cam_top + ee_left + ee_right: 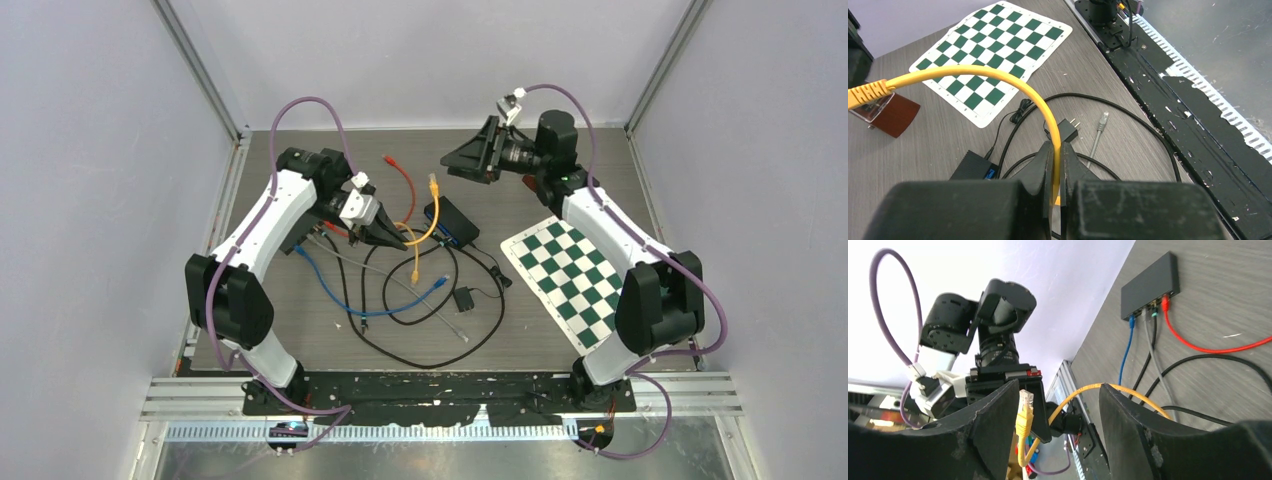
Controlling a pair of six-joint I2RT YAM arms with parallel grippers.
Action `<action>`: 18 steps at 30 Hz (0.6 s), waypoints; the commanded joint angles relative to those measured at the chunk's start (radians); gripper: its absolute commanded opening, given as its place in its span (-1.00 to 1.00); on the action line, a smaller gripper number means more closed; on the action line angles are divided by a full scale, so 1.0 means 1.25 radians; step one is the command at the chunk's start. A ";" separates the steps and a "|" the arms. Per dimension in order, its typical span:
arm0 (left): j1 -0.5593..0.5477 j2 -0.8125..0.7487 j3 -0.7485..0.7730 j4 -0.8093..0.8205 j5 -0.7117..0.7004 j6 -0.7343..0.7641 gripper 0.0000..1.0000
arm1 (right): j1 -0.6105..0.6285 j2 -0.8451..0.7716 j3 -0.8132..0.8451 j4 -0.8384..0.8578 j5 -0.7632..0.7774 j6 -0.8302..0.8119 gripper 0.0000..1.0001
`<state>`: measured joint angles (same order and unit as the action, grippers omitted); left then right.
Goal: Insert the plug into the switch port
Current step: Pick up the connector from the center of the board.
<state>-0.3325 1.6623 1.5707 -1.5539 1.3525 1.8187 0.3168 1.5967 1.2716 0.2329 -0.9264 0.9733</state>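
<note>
The black switch (452, 222) lies at the left, under my left arm, with blue, grey and red cables in its ports (1149, 305). My left gripper (388, 233) is shut on the yellow cable (1013, 82) a short way behind its end. From there the cable arches up to the yellow plug (432, 183), which is raised above the table. My right gripper (1059, 390) is open, its fingertips still just short of the plug (1024, 412). The plug is nearer to one finger than to the other. Another black box shows under the left fingers.
A green-and-white checkered mat (570, 275) lies at the right. Loose black cable loops (430, 340), a power adapter (463, 298), a blue cable (340, 290), a grey cable (400, 285) and a red cable (398, 175) are spread over the table. The yellow cable's other end (415, 275) rests on the table.
</note>
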 commanded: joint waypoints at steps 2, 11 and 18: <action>0.001 0.001 0.034 -0.132 0.016 0.012 -1.00 | -0.009 -0.086 0.054 -0.067 0.038 -0.045 0.33; 0.001 0.015 0.045 -0.132 0.007 0.003 -1.00 | 0.008 -0.073 0.063 -0.142 -0.001 -0.099 0.30; 0.000 0.035 0.044 -0.132 0.017 0.007 -1.00 | 0.046 -0.047 0.128 -0.286 0.026 -0.177 0.28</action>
<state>-0.3325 1.6936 1.6005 -1.5578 1.3468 1.8141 0.3515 1.5303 1.3594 -0.0456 -0.9020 0.8165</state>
